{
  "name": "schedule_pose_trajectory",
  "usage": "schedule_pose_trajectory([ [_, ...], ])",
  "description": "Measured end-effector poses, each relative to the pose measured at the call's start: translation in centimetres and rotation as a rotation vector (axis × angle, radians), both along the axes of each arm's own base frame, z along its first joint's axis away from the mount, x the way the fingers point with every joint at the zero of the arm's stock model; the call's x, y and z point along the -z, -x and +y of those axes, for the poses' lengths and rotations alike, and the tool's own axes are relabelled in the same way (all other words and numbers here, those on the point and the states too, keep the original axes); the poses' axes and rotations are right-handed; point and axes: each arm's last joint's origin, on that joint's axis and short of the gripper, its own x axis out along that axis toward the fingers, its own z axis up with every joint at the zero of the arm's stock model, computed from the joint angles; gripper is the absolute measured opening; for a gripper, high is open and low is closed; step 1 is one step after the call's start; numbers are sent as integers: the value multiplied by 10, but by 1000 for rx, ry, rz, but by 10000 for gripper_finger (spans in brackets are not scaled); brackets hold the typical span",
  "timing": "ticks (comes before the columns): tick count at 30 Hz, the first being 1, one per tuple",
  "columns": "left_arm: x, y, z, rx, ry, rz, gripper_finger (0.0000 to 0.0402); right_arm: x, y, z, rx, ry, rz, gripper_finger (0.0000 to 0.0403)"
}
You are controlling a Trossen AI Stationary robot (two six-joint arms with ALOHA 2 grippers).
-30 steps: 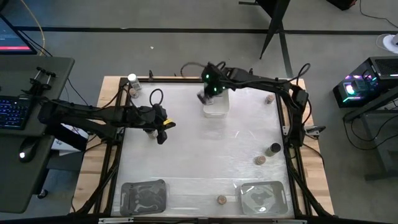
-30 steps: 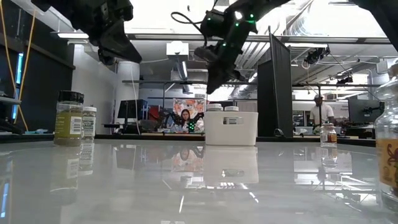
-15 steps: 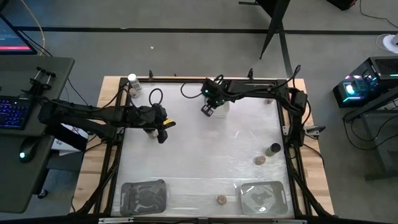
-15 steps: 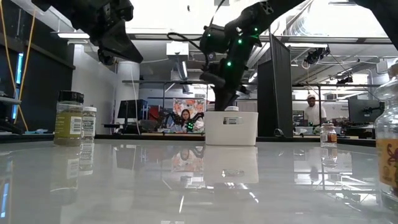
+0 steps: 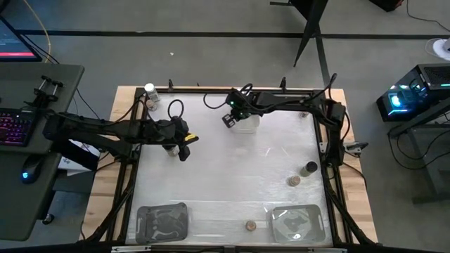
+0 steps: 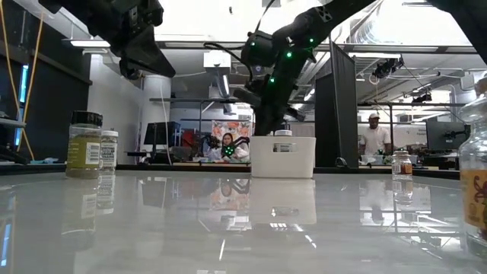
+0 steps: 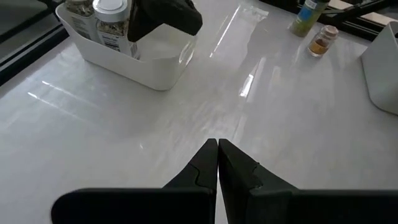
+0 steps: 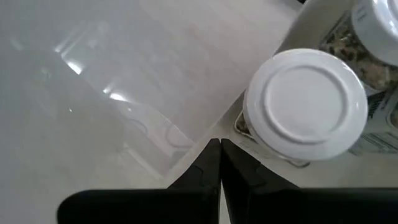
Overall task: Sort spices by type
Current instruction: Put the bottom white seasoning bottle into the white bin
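**Right arm drops to the white bin's corner**

The right pincer point(image 5: 228, 120), which hung high over the white bin point(image 5: 245, 124) a second ago, now sits lower at the bin's left edge, fingers together, just above a white-capped spice jar point(image 8: 305, 104) standing inside. In the low view, a person point(image 6: 373, 137) in the room behind has shifted slightly leftward.

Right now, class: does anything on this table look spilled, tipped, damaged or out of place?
Nothing is spilled, tipped or damaged. White-topped jars stand upright in the white tray; the others, such as the black-topped jar, stand scattered, unsorted.
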Motion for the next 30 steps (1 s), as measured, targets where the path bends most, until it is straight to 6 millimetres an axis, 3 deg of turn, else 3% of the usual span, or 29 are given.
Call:
schedule_pose_trajectory([
  [10,0,0,0,8,-11,6,0,20,-5,-4,136,-13,15,0],
  [22,1,0,0,8,-13,13,0,17,-4,-11,249,81,9,0],
  [30,1,0,0,9,-14,13,0,16,-4,-11,232,104,22,0],
])
